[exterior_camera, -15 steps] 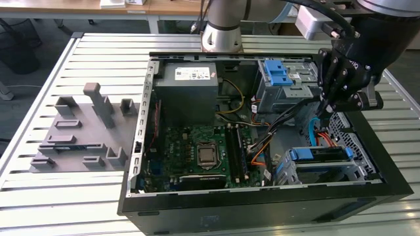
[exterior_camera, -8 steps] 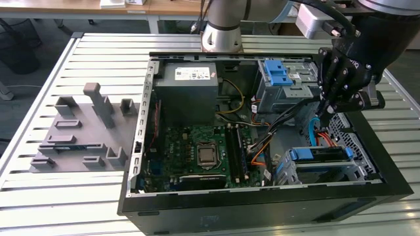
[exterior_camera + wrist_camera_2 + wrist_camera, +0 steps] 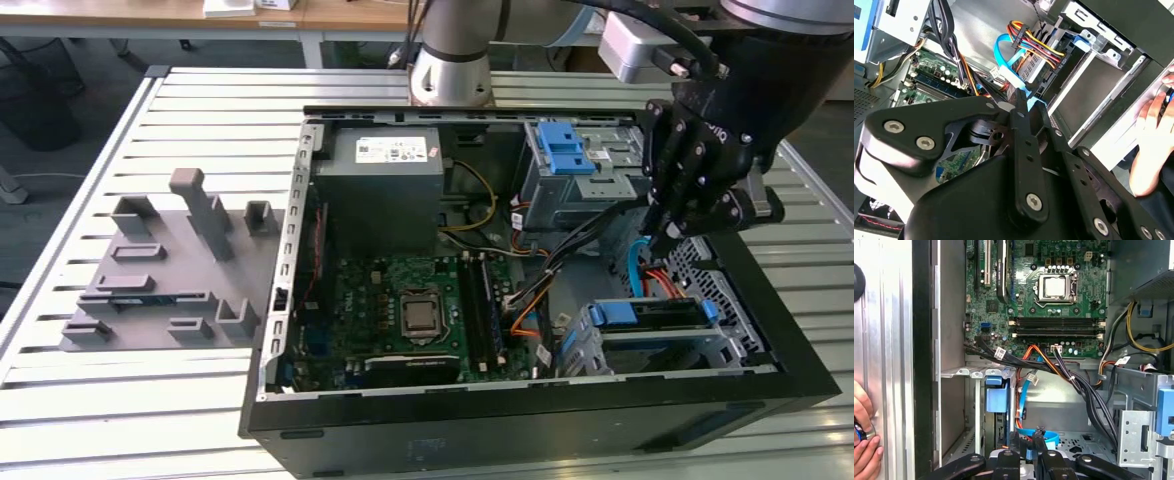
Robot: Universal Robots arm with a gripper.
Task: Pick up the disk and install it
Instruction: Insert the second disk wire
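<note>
The disk [image 3: 647, 315] sat on edge in its blue frame in the drive cage [image 3: 727, 345] at the front corner of the computer case [image 3: 534, 430]. The gripper [image 3: 663, 232] hung inside the computer case just above and beside the disk, not touching it. In the first wrist view its fingers [image 3: 1040, 436] were drawn nearly together, with the blue cable [image 3: 1029, 447] beyond them.

Likely a robotics lab; slatted aluminium bench [image 3: 200, 110], open computer case [image 3: 534, 400], desks behind
</note>
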